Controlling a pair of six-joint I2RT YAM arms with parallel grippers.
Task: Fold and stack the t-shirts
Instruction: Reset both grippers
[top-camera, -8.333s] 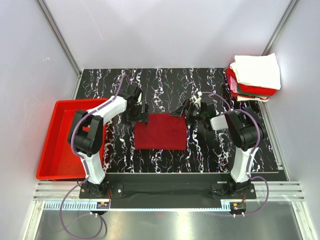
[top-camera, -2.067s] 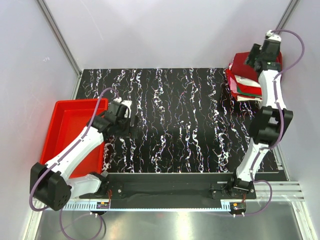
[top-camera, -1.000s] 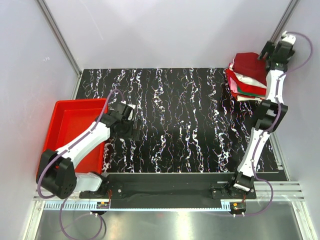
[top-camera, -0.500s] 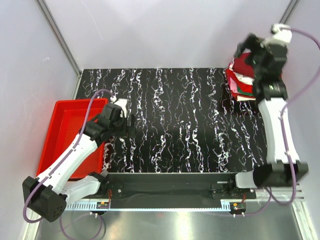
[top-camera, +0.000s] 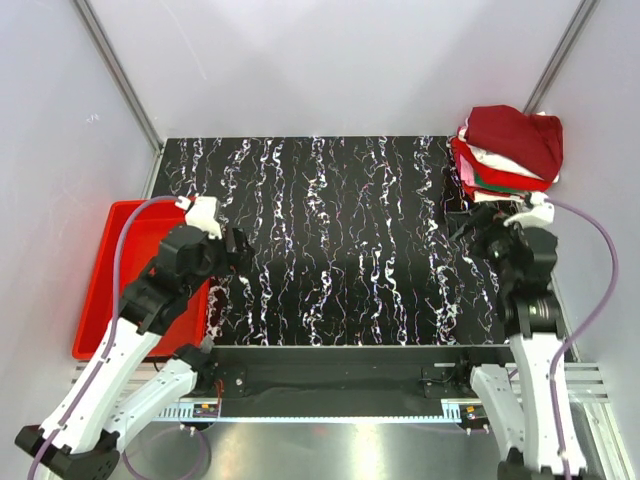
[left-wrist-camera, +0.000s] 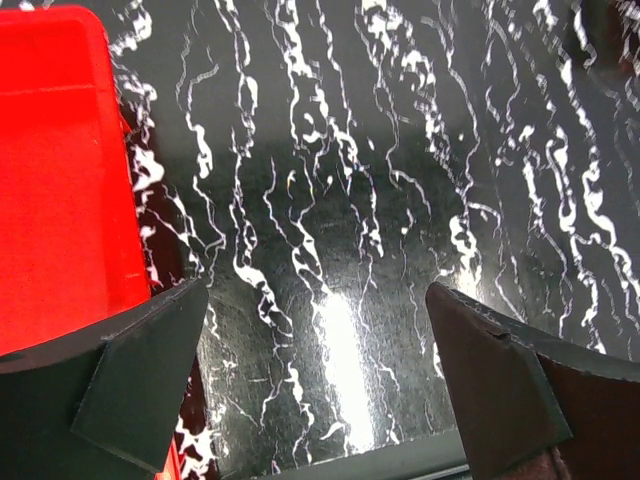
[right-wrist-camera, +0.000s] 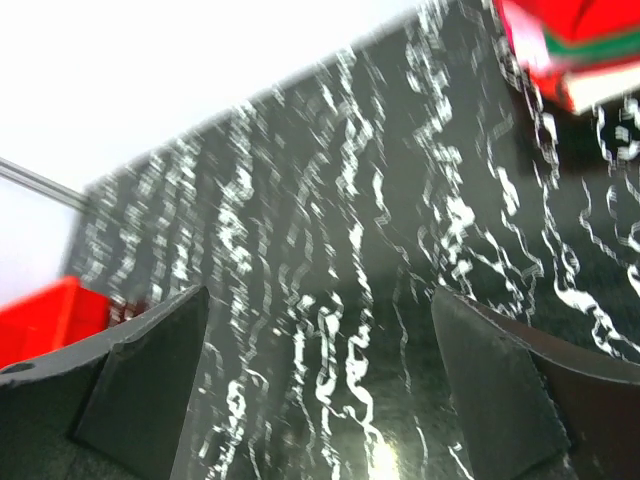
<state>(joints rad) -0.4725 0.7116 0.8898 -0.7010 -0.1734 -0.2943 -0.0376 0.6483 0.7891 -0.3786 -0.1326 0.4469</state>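
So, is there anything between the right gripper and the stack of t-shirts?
Nothing visible. The right gripper, open and empty, is on the near side of the stack of t-shirts, and only table surface lies between them.

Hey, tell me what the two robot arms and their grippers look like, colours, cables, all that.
The left arm and right arm are built alike, with smooth white shell links joined by chunky black joints. A thin purple cable loops loosely alongside each arm. The fingers are matte black, flat and wedge-shaped, tapering to a point. No readable markings show.
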